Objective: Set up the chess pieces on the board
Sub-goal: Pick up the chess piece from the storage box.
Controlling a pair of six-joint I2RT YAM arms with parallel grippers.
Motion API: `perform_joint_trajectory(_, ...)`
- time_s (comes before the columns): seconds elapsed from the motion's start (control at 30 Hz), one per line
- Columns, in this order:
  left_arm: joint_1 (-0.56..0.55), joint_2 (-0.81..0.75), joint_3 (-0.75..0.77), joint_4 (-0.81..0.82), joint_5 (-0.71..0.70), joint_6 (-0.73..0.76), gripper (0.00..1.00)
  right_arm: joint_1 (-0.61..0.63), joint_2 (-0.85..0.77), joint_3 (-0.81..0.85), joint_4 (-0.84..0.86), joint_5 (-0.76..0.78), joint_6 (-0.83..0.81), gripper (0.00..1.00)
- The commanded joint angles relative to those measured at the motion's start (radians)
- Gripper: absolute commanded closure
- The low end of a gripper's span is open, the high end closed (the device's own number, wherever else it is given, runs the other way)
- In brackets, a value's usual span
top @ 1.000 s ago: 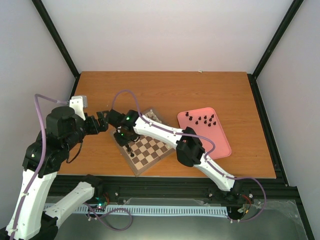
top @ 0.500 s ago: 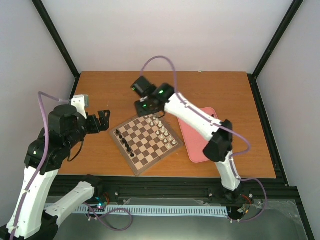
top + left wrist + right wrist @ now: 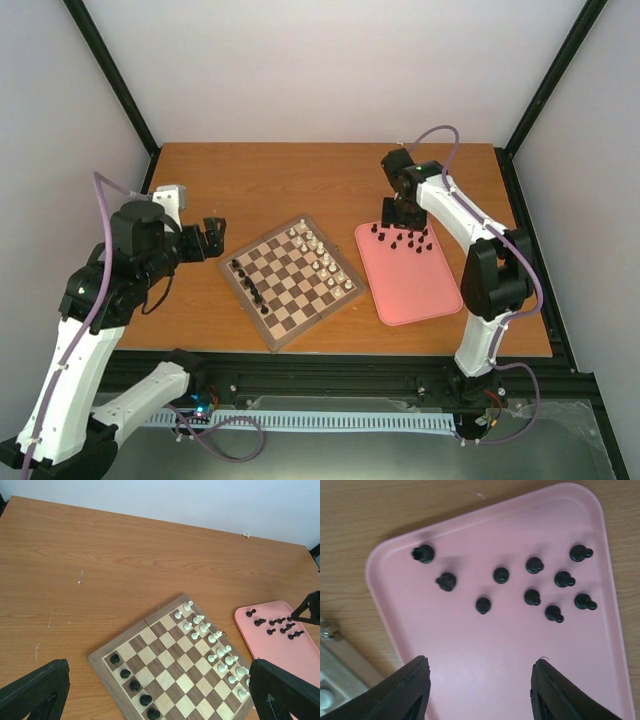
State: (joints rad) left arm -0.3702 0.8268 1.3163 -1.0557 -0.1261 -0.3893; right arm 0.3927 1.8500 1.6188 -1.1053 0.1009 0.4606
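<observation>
My overhead camera looks down from high behind me, with the pink tray (image 3: 415, 285) right of centre. My left wrist camera views that tray obliquely from well to its left, across the board (image 3: 170, 660). My right wrist camera hangs close above the tray, facing down. All three share it.

A pink tray (image 3: 420, 290) lies flat on the brown wooden counter (image 3: 300, 180), right under the right gripper (image 3: 481, 665). Little white chess figures (image 3: 212, 639) stand in two rows, well off to that gripper's left.
</observation>
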Motion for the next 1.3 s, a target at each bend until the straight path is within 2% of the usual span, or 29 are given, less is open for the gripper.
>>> perform_joint_trajectory(0.0, 0.004, 0.021, 0.021, 0.005, 0.008, 0.015, 0.0, -0.046, -0.011, -0.035, 0.066, -0.068, -0.051, 0.47)
perform_joint_trajectory(0.13, 0.003, 0.047, 0.031, 0.0, -0.004, 0.015, 0.0, -0.045, 0.037, -0.013, 0.07, -0.075, -0.096, 0.52)
perform_joint_trajectory(0.77, 0.004, 0.124, 0.033, 0.044, -0.006, -0.018, 0.0, -0.04, 0.172, 0.078, 0.09, -0.131, -0.159, 0.54)
perform_joint_trajectory(1.27, 0.003, 0.147, 0.015, 0.076, 0.004, -0.031, 0.0, -0.028, 0.177, 0.028, 0.113, -0.185, -0.14, 0.54)
